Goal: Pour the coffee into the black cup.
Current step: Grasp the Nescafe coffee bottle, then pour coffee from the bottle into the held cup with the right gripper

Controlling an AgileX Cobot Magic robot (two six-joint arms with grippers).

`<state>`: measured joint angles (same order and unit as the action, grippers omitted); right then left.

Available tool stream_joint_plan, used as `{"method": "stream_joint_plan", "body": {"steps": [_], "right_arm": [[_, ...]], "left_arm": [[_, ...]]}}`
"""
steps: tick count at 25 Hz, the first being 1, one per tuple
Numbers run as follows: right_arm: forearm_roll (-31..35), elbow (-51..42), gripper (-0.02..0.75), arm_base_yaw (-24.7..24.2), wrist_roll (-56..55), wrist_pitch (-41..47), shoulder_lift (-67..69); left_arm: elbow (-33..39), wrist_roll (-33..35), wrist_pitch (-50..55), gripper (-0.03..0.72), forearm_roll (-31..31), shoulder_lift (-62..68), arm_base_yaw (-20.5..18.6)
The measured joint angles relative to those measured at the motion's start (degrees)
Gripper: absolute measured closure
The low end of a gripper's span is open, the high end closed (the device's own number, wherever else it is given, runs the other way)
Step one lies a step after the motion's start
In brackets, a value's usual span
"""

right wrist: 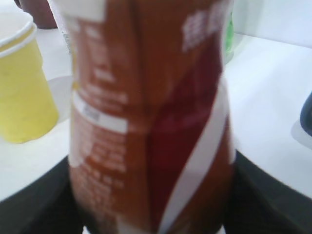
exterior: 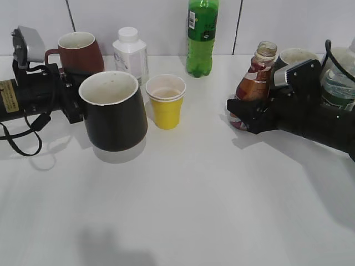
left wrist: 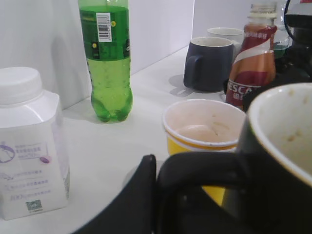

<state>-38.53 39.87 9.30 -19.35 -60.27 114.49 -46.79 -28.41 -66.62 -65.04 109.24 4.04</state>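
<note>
The coffee bottle (exterior: 255, 83) stands upright on the desk (exterior: 211, 199), right of centre, between the right pincer's (exterior: 242, 114) jaws; whether they grip it I cannot tell. The left pincer (exterior: 72, 108), clamped on the handle, holds the black cup (exterior: 113, 111) well to the bottle's left.

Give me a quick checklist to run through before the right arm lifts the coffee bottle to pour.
1. Black cup held by left gripper at its handle: ok.
2. Cup mouth open, facing up: ok.
3. Coffee bottle uncapped: ok.
4. Bottle between the right gripper jaws: ok.
5. Jaws clamped firmly on the bottle: cannot tell.
6. Yellow paper cup close beside the black cup, spill risk: not ok.
</note>
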Motion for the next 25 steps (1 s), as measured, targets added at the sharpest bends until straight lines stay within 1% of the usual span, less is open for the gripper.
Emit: {"method": "stream_joint_plan", "body": {"steps": [4, 7, 13, 17, 20, 25], "right_arm": [[-0.6, -0.8, 0.203, 0.0, 0.0, -1.0, -1.7], [-2.4, -1.9, 0.203, 0.0, -0.1, 1.0, -6.4], [-9.1, -2.4, 0.203, 0.0, -0.1, 11.6, -18.1], [-11.7, -2.4, 0.203, 0.0, 0.1, 16.8, -26.0], [-12.4, -2.4, 0.203, 0.0, 1.7, 20.5, -30.9], [-15.0, -2.4, 0.203, 0.0, 4.7, 24.9, -36.4]], "left_arm": [[0.0, 0.0, 0.1, 0.650, 0.0, 0.0, 0.6], [0.0, 0.0, 0.5, 0.650, -0.1, -1.1, 2.3], [0.0, -1.4, -0.1, 0.651, 2.0, -2.6, 7.7], [-0.2, -1.7, 0.0, 0.651, 3.2, -2.6, 11.4], [-1.7, -1.7, 0.0, 0.651, 4.4, -2.6, 14.6], [-6.7, -2.2, 3.2, 0.651, 5.8, -2.6, 20.1]]}}
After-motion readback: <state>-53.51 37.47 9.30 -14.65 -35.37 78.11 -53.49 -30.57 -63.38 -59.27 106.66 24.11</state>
